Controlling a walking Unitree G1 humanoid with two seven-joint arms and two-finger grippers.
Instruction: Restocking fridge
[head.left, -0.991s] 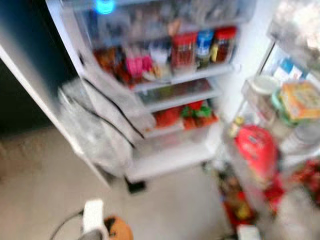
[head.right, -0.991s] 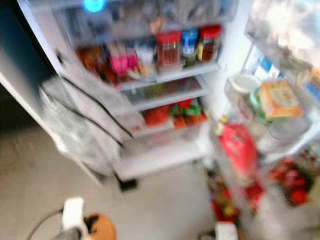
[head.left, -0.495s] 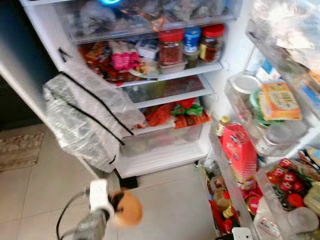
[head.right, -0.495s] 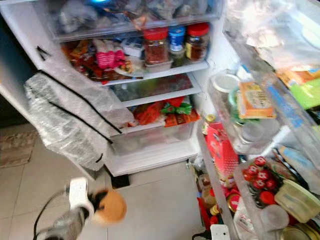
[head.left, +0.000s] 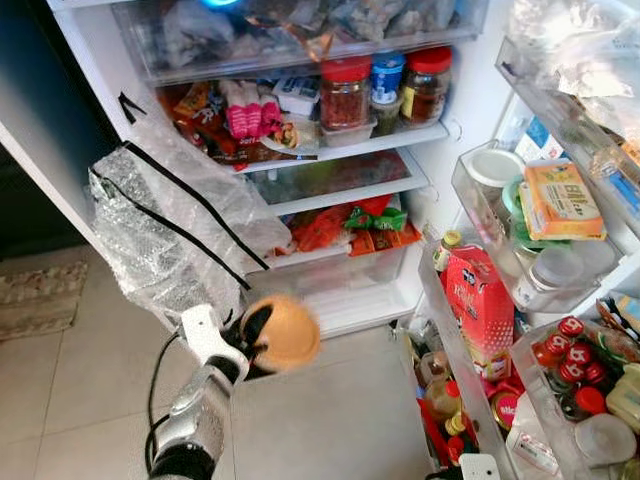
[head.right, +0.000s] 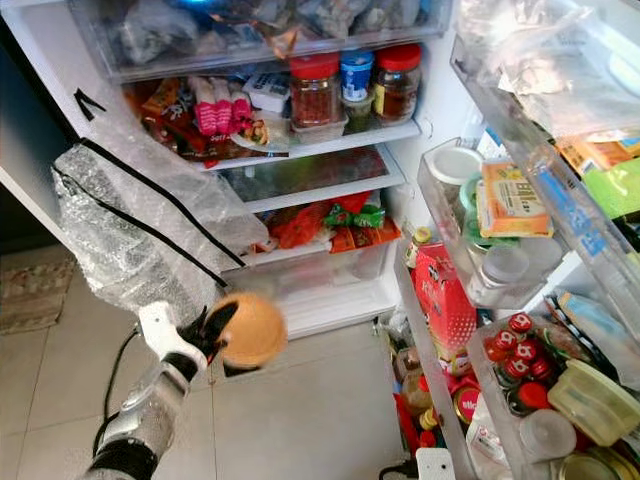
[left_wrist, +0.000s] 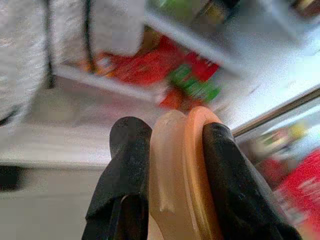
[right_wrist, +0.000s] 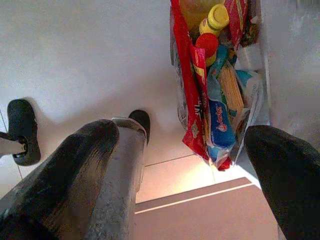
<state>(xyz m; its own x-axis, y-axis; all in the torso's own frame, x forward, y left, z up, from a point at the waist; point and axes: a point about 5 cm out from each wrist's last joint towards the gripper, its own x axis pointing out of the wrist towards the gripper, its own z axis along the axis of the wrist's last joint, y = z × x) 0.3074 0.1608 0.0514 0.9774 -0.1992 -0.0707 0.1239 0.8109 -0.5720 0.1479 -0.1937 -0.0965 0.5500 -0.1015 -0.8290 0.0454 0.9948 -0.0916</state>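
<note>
Before the open fridge (head.left: 430, 215), low on the left, the left gripper (head.left: 262, 335) was raised with its two black fingers (left_wrist: 125, 165) clamped on a flat, round orange container (head.left: 287, 334), held near the bottom drawer (head.left: 330, 285). Just beside it, a silver bubble-wrap bag (head.left: 170, 235) hung. The right gripper (right_wrist: 185, 165) pointed at the floor, fingers spread wide apart and holding nothing.

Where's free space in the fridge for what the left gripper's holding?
Left gripper is shut on an orange lidded container. Bare-looking room: the glass shelf under the jars. Crowded: jar shelf, door bins.
</note>
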